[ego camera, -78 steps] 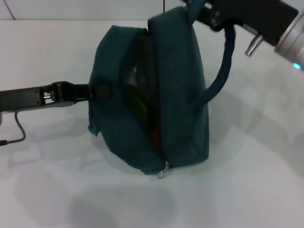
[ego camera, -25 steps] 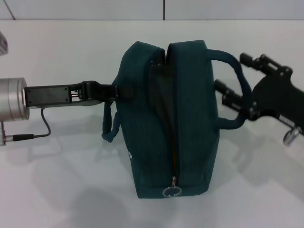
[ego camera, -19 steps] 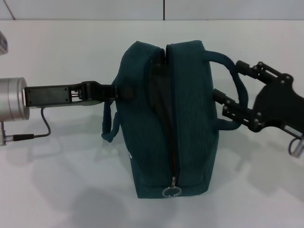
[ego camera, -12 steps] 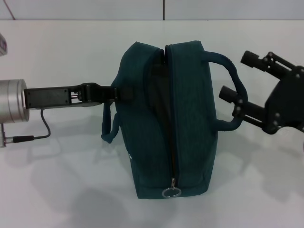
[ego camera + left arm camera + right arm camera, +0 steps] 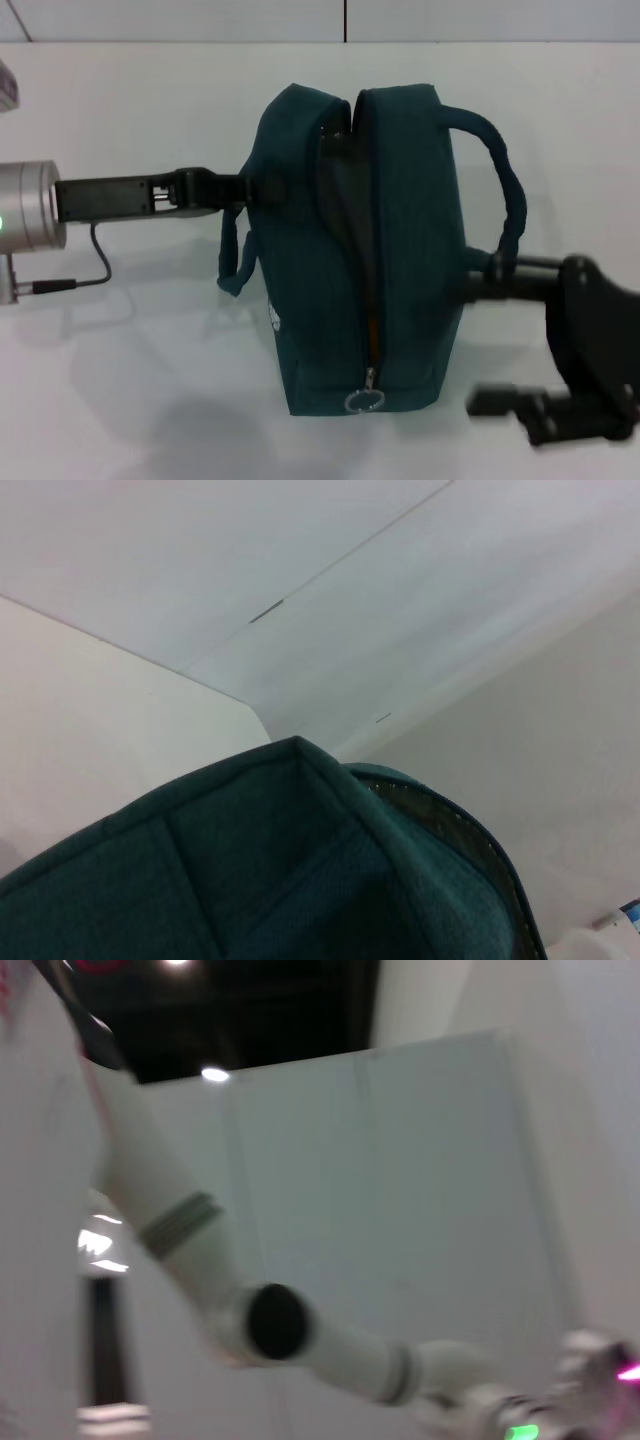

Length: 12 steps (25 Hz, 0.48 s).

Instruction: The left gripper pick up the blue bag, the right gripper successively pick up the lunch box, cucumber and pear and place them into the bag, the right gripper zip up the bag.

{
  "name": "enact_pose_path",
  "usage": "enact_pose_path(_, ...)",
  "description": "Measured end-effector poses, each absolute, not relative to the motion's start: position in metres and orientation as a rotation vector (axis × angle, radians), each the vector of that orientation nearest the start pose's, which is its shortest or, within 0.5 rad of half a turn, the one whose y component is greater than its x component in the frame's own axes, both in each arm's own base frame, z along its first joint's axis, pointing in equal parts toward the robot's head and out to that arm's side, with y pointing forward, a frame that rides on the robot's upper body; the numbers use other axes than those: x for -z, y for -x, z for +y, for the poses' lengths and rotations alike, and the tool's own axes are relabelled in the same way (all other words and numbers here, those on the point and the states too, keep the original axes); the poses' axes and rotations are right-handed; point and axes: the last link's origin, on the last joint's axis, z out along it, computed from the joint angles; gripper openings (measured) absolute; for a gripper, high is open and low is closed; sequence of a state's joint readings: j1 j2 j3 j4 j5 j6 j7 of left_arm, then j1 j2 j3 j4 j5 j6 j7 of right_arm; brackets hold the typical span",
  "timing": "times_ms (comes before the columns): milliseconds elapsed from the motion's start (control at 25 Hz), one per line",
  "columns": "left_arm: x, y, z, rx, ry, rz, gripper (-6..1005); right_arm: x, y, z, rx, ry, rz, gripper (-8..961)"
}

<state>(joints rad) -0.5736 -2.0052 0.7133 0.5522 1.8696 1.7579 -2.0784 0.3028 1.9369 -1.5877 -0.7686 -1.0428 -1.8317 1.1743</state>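
Observation:
The blue bag (image 5: 400, 240) stands on the white table in the head view, its zipper seam facing up and a metal ring pull (image 5: 365, 401) at the near end. A narrow gap in the seam shows a sliver of orange (image 5: 372, 322). My left gripper (image 5: 248, 188) reaches in from the left and is shut on the bag's left side by its hanging handle (image 5: 236, 268). At the bag's near right corner my right gripper (image 5: 487, 342) is open, its upper finger (image 5: 500, 287) against the bag wall under the right handle (image 5: 505, 190). The lunch box, cucumber and pear are hidden. The left wrist view shows bag fabric (image 5: 270, 880).
A thin black cable (image 5: 80, 280) loops from my left arm over the table (image 5: 130, 400). A small pale part of my left arm shows at the far left edge. The table's back edge (image 5: 200, 42) meets a wall. The right wrist view shows only the room and a white arm (image 5: 300, 1330).
My right gripper has swung from beside the right handle toward the near side, down to the bag's near right corner. The bag and my left gripper have hardly moved.

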Motion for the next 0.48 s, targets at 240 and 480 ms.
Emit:
enact_pose_path(240, -0.019, 0.238, 0.324, 1.042, 2.654, -1.609, 54, 0.016, -0.219, 0.247, -1.336, 3.134, 0.369, 724)
enact_pose_path(480, -0.019, 0.237, 0.324, 1.044, 2.657, -1.607, 54, 0.049, -0.228, 0.252, -1.028, 3.231, 0.569, 723)
